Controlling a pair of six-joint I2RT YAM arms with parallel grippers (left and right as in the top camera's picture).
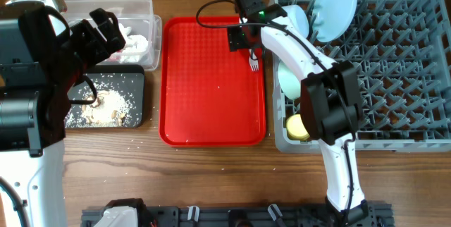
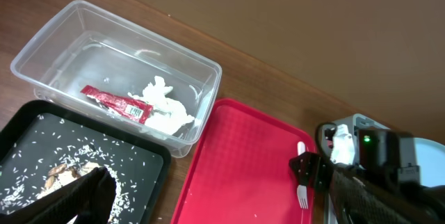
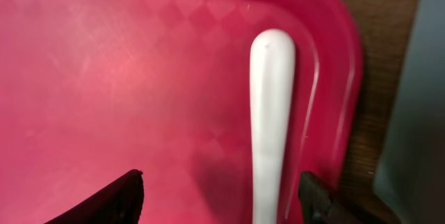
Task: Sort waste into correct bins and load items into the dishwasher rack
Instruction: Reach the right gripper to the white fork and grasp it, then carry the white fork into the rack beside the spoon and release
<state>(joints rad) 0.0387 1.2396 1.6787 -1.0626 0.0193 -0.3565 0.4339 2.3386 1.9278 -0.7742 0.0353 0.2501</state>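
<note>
Right gripper (image 3: pixel 221 190) astride white fork (image 3: pixel 271 113) in red tray (image 3: pixel 125 78)

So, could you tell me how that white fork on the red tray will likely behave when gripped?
The fork looks thin plastic, so probably light and slightly bendy. It lies flat on the glossy red tray, so it may skid sideways if nudged.
</note>
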